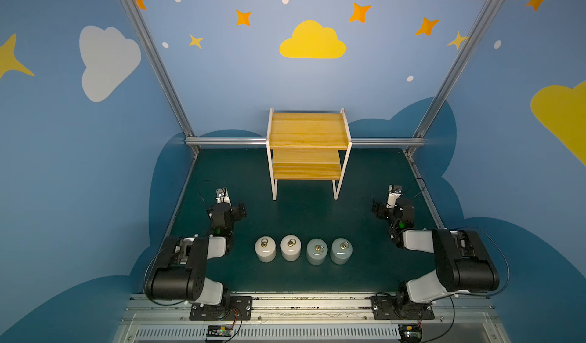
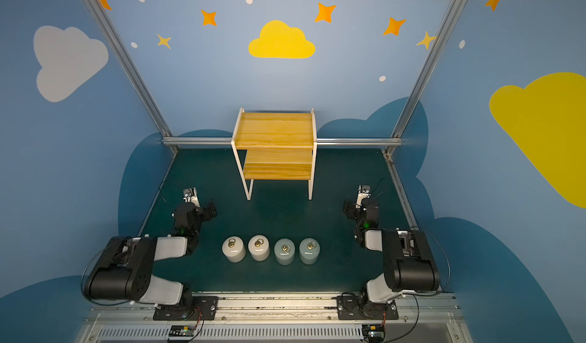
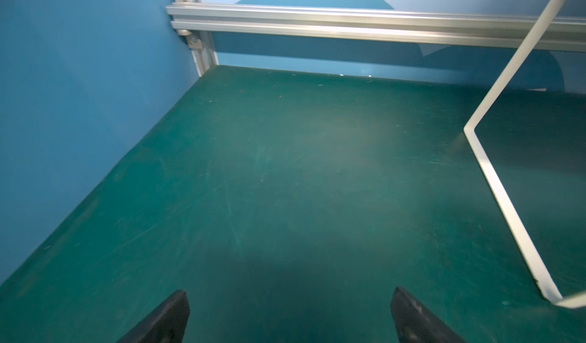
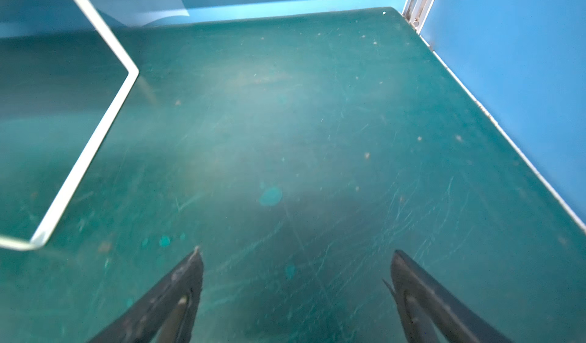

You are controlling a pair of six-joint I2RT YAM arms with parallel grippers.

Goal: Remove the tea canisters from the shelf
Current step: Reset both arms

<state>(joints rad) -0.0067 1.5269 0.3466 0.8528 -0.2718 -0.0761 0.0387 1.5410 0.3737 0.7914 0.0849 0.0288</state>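
The four canisters (image 1: 290, 248) stand in a row at lower centre, off the bare shelf (image 1: 307, 128). Your left gripper (image 3: 290, 290) and right gripper (image 4: 297, 250) gape wide, empty; white pair (image 1: 265, 249) sits nearer left, blue pair (image 1: 341, 251) nearer right.

Robot lab cell: aluminium frame (image 1: 228, 141), painted walls (image 1: 222, 81)

The shelf (image 1: 307, 128) has smooth yellow wood boards. The jars (image 1: 290, 248) look shiny and smooth. The green surface (image 4: 317, 119) is matt and scratched.

I have both arms folded at the elbows; left gripper (image 3: 290, 293) and right gripper (image 4: 296, 251) gape wide, angled downward.
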